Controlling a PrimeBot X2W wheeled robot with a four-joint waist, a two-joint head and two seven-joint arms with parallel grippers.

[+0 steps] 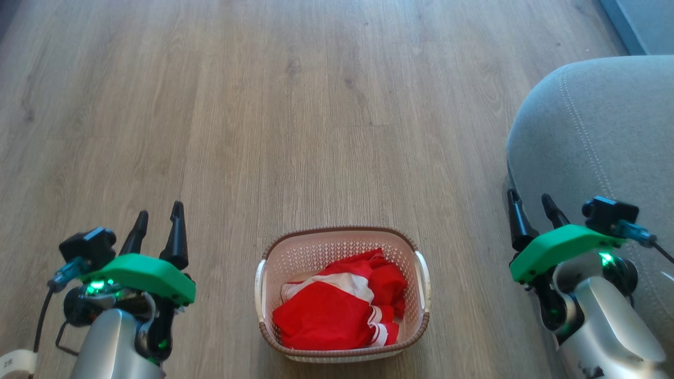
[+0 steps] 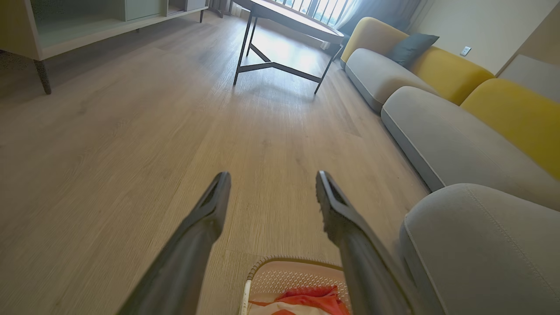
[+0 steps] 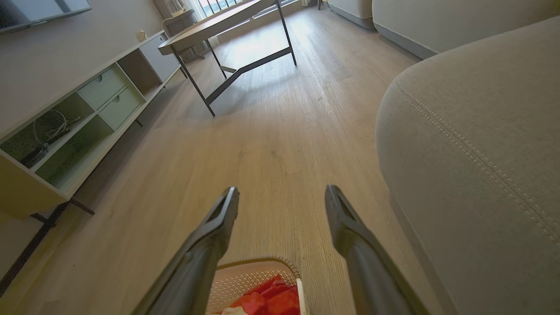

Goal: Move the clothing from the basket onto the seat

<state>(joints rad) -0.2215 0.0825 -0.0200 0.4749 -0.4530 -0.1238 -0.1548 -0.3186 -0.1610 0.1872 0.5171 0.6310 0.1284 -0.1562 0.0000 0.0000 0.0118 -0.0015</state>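
The cream basket (image 1: 422, 284) with a brown rim stands on the wood floor at the bottom centre of the head view. Red clothing (image 1: 337, 308) with white bands is bunched inside it, also seen as clothing (image 2: 306, 302) and clothing (image 3: 269, 299) at the bottom of both wrist views. The grey seat (image 1: 600, 137) with pale stitching fills the right side. My left gripper (image 1: 159, 216) hovers open to the left of the basket. My right gripper (image 1: 531, 199) hovers open to its right, against the seat's edge. Neither touches anything.
A dark-legged coffee table (image 2: 280, 26) stands further across the floor. A long grey and yellow sofa (image 2: 437, 109) runs along the wall beyond the seat. A low shelf unit (image 3: 78, 122) lines the opposite wall. Bare wood floor (image 1: 295, 116) lies ahead of the basket.
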